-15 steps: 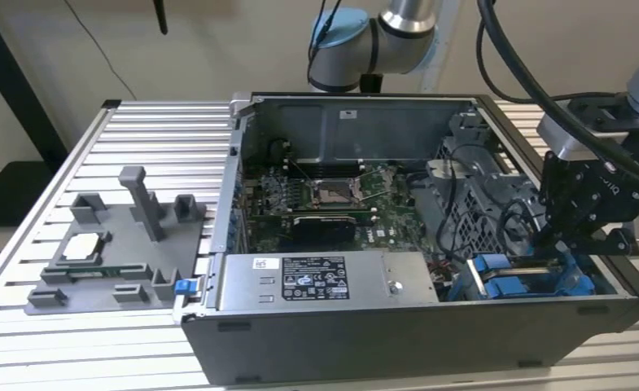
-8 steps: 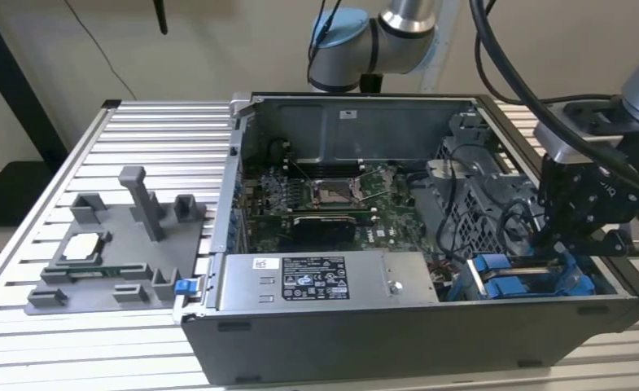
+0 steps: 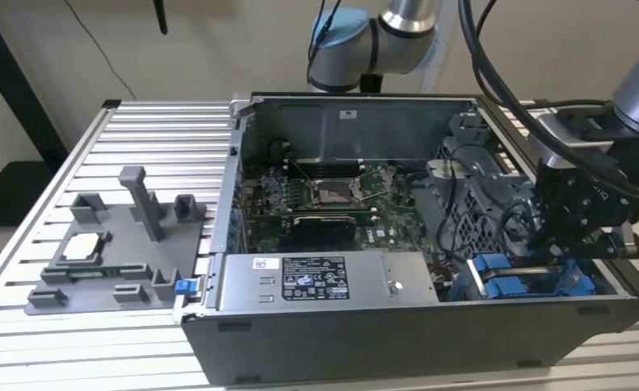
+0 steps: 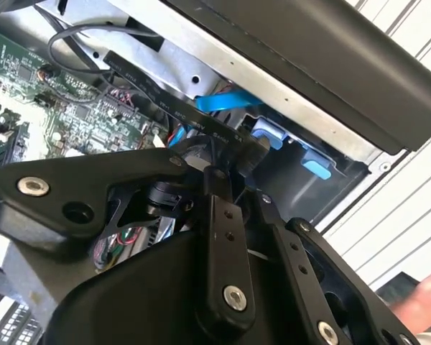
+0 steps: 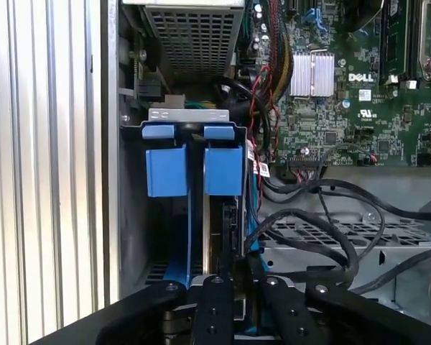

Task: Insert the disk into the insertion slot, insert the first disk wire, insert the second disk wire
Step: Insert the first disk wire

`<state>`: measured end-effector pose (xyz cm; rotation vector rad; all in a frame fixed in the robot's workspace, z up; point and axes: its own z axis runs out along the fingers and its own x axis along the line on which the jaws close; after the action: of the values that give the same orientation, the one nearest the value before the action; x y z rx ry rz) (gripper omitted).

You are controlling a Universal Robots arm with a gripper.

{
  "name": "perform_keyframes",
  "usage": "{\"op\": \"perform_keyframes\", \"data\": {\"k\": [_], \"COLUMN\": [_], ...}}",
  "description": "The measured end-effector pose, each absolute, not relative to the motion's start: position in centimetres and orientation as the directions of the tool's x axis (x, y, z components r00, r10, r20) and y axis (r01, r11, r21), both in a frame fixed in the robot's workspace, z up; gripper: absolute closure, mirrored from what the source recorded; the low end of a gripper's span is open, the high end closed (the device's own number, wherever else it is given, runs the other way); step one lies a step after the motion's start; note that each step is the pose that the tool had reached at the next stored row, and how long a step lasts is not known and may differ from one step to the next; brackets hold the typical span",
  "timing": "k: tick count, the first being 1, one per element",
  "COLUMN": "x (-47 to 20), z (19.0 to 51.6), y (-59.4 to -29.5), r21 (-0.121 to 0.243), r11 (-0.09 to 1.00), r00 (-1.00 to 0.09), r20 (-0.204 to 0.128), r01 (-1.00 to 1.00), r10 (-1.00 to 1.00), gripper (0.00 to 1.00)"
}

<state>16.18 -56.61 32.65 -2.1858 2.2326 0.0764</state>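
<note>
I judge the first wire step is in hand: the disk (image 5: pixel 223 172) sits in the slot (image 5: pixel 133 237) right below my pincer (image 4: pixel 230 171), which looks nipped nearly closed on the plug of the wire (image 4: pixel 165 100). Seating it calls for squaring plug to port. Loose black cables (image 5: pixel 323 230) crowd beside the pincer, and a blue cable (image 4: pixel 223 100) runs just beyond.

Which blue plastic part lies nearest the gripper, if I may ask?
The insertion slot's blue rails, inside the case just below the gripper; the small blue clip sits outside, by the grey fixture.
</note>
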Motion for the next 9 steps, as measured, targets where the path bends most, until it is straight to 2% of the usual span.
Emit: {"op": "perform_keyframes", "data": {"k": [1, 2, 9], "x": [16.2, 16.2, 16.2], "z": [32.6, 32.6, 35.4], "y": [-56.6, -56.6, -56.6], "r21": [0.024, 0.024, 0.024], "r11": [0.021, 0.021, 0.021], "r00": [-0.022, -0.022, -0.022], "r20": [-0.046, -0.047, -0.047], "r01": [-1.0, -1.0, -1.0], "r10": [-0.999, -0.999, -0.999], "gripper": [1.0, 0.0, 0.0]}}
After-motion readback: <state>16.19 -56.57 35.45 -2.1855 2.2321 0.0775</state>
